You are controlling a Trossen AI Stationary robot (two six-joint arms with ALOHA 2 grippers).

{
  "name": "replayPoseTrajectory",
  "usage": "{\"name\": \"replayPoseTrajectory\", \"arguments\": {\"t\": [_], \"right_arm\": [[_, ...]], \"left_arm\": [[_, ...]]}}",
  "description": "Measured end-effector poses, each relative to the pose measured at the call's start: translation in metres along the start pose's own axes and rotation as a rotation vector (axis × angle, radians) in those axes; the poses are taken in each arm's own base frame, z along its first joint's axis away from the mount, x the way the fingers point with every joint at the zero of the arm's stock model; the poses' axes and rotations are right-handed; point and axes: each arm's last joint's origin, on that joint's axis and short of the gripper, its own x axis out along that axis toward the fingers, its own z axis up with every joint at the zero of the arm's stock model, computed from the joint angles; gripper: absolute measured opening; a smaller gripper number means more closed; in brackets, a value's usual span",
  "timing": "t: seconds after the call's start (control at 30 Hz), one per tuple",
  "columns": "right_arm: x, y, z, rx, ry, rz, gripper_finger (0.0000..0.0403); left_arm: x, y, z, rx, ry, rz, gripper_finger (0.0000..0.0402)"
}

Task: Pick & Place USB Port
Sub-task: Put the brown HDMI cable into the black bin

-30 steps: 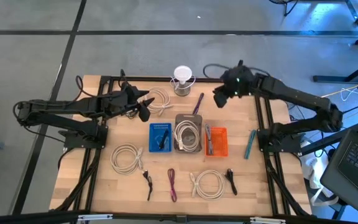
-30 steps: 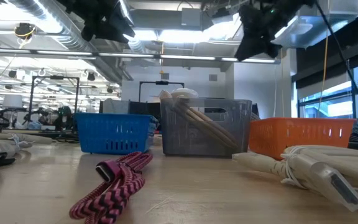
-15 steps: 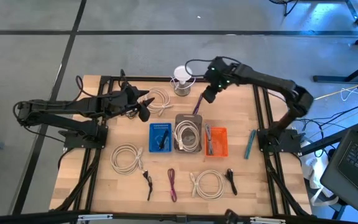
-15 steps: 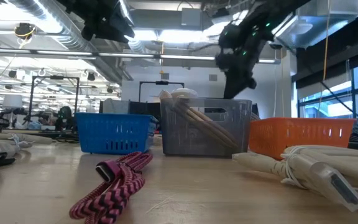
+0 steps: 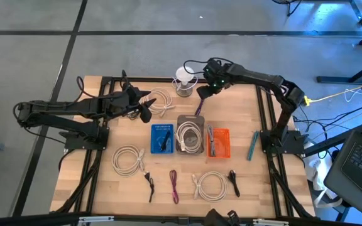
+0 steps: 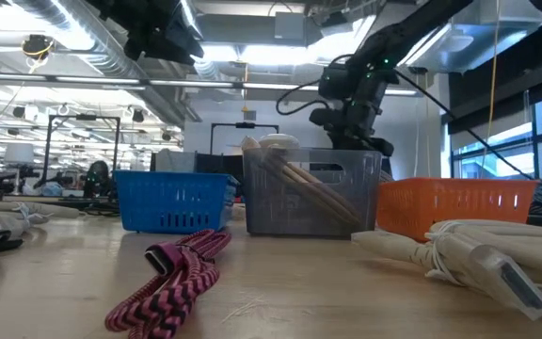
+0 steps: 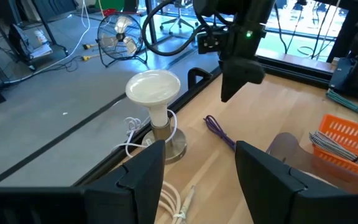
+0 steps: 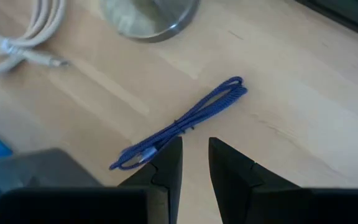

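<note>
The right pincer (image 5: 205,90), fingers narrowly parted and empty, hangs over a slim, doubled-over purple braided cable (image 8: 178,127) on the pale wood-grain counter (image 5: 266,176). The left pincer (image 5: 144,110) waits, partly open.

overhead and table-level views share the baskets (image 5: 190,139) (wrist views closer).

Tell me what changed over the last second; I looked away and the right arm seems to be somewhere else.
The right end effector swung across the table's far edge toward the lamp and came down over the purple cable, which lies untouched on the wood. Its fingers stand slightly apart and hold nothing. The left end effector stayed open beside the white cable coil; the baskets and other cables did not move.
</note>
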Motion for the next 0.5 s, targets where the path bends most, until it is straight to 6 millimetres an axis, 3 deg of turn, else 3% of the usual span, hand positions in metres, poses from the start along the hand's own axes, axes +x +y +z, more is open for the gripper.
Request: {"name": "replayPoseTrajectory", "arguments": {"t": [0.3, 0.5], "right_arm": [[0.003, 0.01, -0.002, 0.087, -0.037, 0.009, 0.0124], [0.016, 0.025, -0.01, 0.051, -0.022, -0.015, 0.0161]], "left_arm": [[0.0, 0.0, 0.0, 0.007, 0.0, 0.0, 0.0187], [0.0, 0.0, -0.001, 0.015, 0.012, 0.001, 0.0187]]}}
